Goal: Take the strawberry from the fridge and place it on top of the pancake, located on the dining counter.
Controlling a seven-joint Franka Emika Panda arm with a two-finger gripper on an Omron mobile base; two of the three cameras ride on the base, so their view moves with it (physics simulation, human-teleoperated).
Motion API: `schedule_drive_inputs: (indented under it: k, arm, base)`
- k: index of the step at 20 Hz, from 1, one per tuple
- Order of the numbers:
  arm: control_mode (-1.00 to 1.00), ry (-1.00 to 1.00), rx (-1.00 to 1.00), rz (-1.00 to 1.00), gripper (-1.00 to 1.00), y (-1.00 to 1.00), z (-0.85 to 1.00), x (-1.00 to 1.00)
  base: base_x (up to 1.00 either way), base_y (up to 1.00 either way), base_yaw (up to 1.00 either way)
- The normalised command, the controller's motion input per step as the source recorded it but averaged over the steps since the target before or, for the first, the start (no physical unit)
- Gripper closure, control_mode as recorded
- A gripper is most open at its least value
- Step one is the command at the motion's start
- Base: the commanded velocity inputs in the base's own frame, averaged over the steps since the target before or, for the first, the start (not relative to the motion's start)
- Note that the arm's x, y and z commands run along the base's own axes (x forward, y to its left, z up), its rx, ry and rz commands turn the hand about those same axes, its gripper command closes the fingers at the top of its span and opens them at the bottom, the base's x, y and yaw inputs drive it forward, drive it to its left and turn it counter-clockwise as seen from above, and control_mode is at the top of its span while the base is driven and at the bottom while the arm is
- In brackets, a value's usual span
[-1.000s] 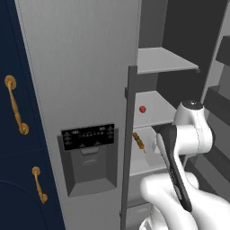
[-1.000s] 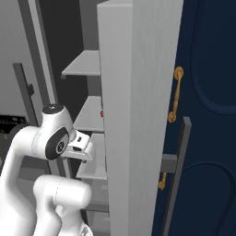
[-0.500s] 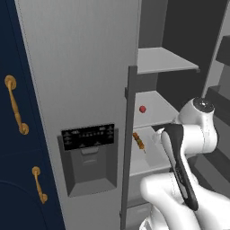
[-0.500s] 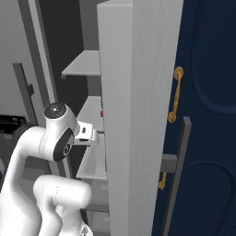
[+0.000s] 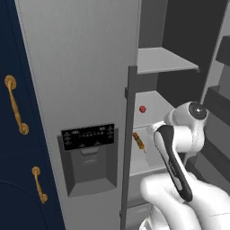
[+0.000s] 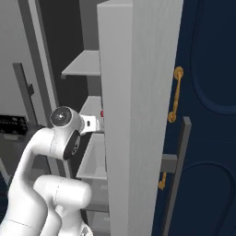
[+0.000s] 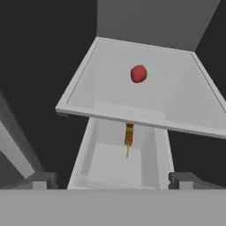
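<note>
Strawberry sits alone on middle grey shelf inside the fridge, toward shelf's back edge, roughly centered side to side; also seen as red dot from left base view. Orange-and-brown skewer lies on the shelf below, near its middle. Gripper fingers wide apart, holding nothing, hovering in front of shelf's front edge, well apart from berry. Fridge left door with black dispenser panel closed; right side open. Navy cabinets with gold handles flank fridge.
</note>
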Motion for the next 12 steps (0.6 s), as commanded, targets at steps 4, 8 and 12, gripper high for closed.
schedule_drive_inputs:
  k: [4, 8, 12]
  arm:
    - [-1.00, 0.18, 0.01, 0.00, -1.00, -0.07, 0.28, 0.53]
    - [-1.00, 0.17, 0.09, 0.00, -1.00, -0.27, 0.10, 0.49]
    - [-1.00, 0.08, 0.13, 0.04, -1.00, -0.24, -0.02, 0.58]
  base:
    - [0.00, 0.00, 0.00]
    - [0.00, 0.00, 0.00]
    - [0.00, 0.00, 0.00]
